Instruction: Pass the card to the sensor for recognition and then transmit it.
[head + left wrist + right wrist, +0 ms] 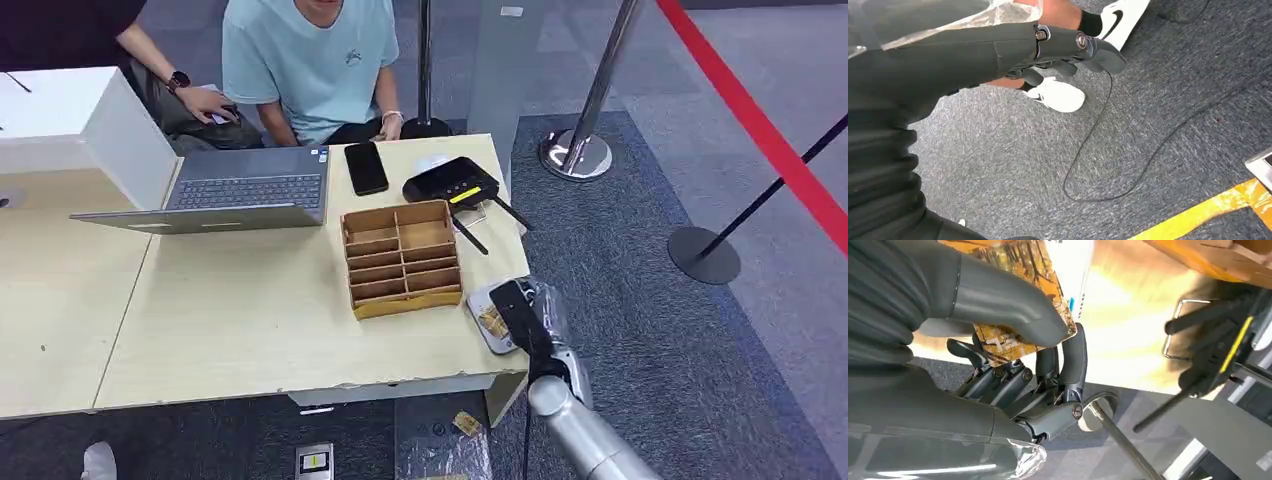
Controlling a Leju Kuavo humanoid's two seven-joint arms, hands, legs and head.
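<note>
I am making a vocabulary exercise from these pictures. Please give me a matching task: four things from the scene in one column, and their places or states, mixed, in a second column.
Things:
1. card
2. laptop
3. phone
4. wooden organiser

Places or states:
A. lying flat between the laptop and the black sensor device
B. held in the right hand at the table's right edge
C. open, beside a white box
D. standing mid-table, its compartments empty

Pairs: 1-B, 2-C, 3-A, 4-D
</note>
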